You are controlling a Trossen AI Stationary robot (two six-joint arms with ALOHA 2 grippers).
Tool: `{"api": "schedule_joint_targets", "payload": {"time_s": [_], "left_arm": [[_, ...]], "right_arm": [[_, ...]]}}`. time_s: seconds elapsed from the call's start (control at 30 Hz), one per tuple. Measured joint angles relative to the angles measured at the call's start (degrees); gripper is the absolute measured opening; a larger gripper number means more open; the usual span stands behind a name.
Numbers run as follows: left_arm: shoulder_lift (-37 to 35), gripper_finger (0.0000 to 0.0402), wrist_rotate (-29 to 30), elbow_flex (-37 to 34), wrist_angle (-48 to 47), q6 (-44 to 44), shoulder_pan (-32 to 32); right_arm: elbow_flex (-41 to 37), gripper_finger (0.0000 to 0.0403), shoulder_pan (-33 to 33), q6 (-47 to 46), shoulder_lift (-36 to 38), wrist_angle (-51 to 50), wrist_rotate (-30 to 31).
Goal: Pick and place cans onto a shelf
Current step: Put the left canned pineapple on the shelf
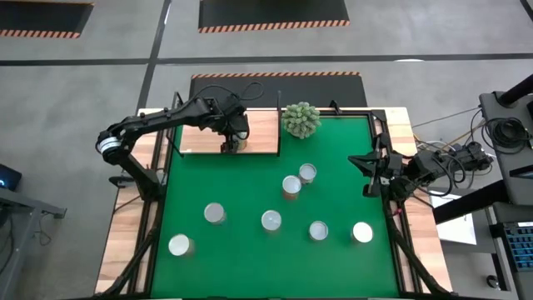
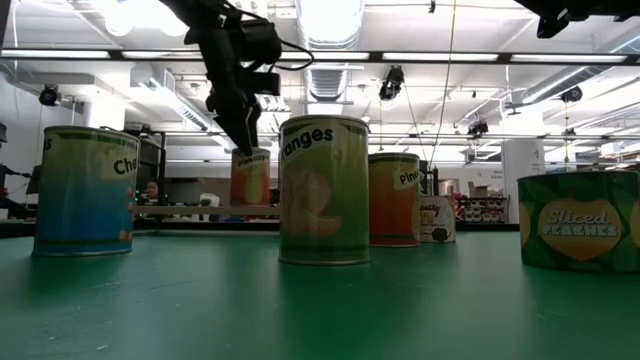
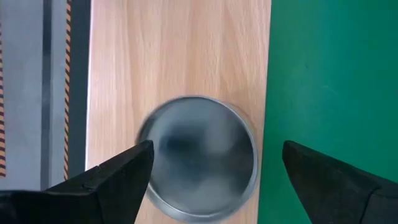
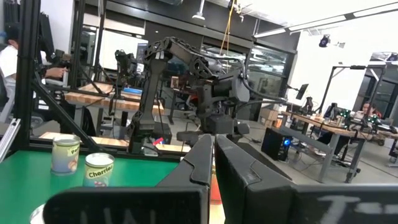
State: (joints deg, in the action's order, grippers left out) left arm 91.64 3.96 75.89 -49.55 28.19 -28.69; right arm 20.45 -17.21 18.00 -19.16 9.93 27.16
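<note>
One can (image 3: pixel 196 158) with a shiny round top stands upright on the pale wooden shelf (image 1: pixel 208 133) at the table's far left, near the shelf's front edge by the green mat. My left gripper (image 3: pixel 216 152) hangs open over this can (image 2: pixel 250 178), pointing steeply down, one finger on each side of its top. No touch shows. Several more cans stand upright on the green mat (image 1: pixel 250 192), among them one (image 1: pixel 291 185) near the middle. My right gripper (image 4: pixel 213 149) is shut on nothing, held up at the table's right edge (image 1: pixel 372 173).
A spiky grey-green plant ball (image 1: pixel 301 120) sits at the shelf's right end. Cans spread over the mat's middle and near side, from one (image 1: pixel 179 245) at the near left to another (image 1: pixel 362 232) at the near right. The left part of the shelf (image 3: pixel 180 50) is bare wood.
</note>
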Motion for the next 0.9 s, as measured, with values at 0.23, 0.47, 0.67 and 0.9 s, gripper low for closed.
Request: {"api": "schedule_joint_targets", "payload": {"time_s": [0.23, 0.47, 0.67, 0.9], "left_arm": [[-0.8, 0.0336, 0.0, 1.9, -1.9, -0.2, 0.1], [-0.9, 0.0289, -1.9, 5.5, -6.2, -1.1, 0.4], [-1.0, 0.0114, -0.1, 4.6, -7.4, 0.0, 0.1], [-0.9, 0.0027, 2.5, 2.5, -7.5, 0.7, -0.9]], "right_arm": [[0.0, 0.0009, 0.0, 0.0, 0.0, 0.0, 0.0], [0.0, 0.0009, 0.0, 0.1, 0.0, 0.0, 0.0], [0.0, 0.0009, 0.0, 0.2, 0.0, -0.2, 0.0], [0.0, 0.0009, 0.0, 0.6, 0.0, -0.2, 0.0]]}}
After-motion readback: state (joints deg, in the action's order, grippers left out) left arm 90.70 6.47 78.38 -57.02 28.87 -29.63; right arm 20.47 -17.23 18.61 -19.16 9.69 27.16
